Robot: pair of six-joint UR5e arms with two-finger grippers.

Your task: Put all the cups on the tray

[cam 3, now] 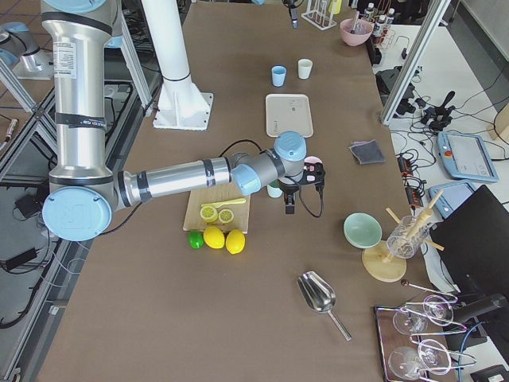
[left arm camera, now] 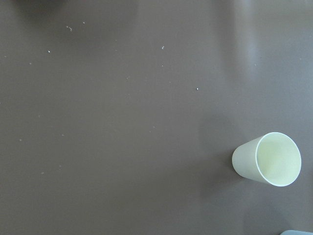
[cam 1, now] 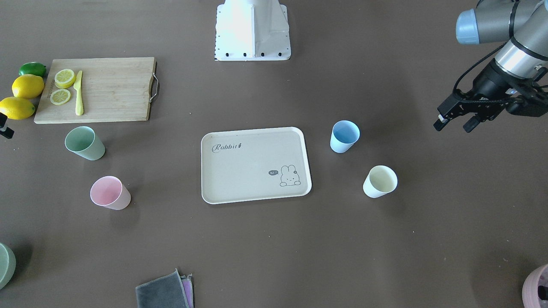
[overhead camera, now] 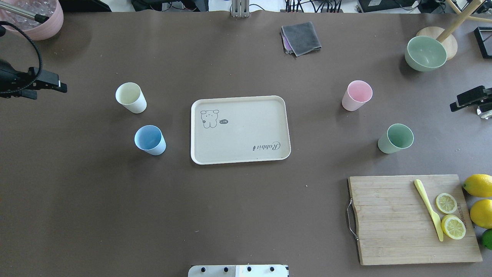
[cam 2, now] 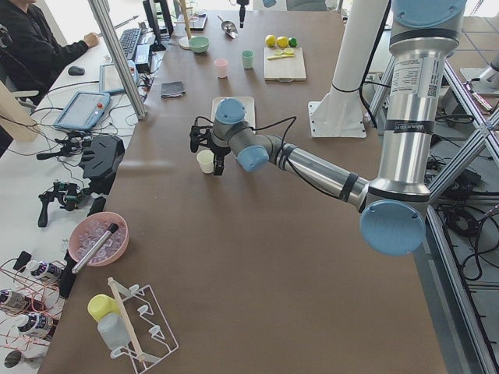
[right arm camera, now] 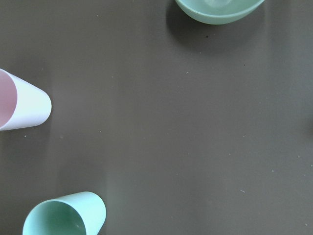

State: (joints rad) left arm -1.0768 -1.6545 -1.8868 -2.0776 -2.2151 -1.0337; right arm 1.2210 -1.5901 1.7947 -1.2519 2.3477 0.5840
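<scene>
The cream tray [overhead camera: 240, 161] printed "Rabbit" lies empty mid-table; it also shows in the front view [cam 1: 256, 197]. The pale yellow cup [overhead camera: 130, 97] and light blue cup [overhead camera: 150, 140] stand upright on the table to its left. The pink cup [overhead camera: 356, 95] and sage green cup [overhead camera: 396, 138] stand to its right. My left gripper [overhead camera: 52, 90] hovers open and empty at the left edge, apart from the yellow cup [left arm camera: 268, 158]. My right gripper [overhead camera: 456, 104] hovers open and empty at the right edge, beyond the pink cup [right arm camera: 24, 105] and green cup [right arm camera: 66, 215].
A wooden cutting board [overhead camera: 396, 231] with lemon slices and a yellow knife lies front right, with whole lemons [overhead camera: 478, 185] beside it. A green bowl [overhead camera: 424, 53] stands at the back right, a grey cloth [overhead camera: 301, 38] at the back, and a pink bowl [overhead camera: 38, 23] at the back left.
</scene>
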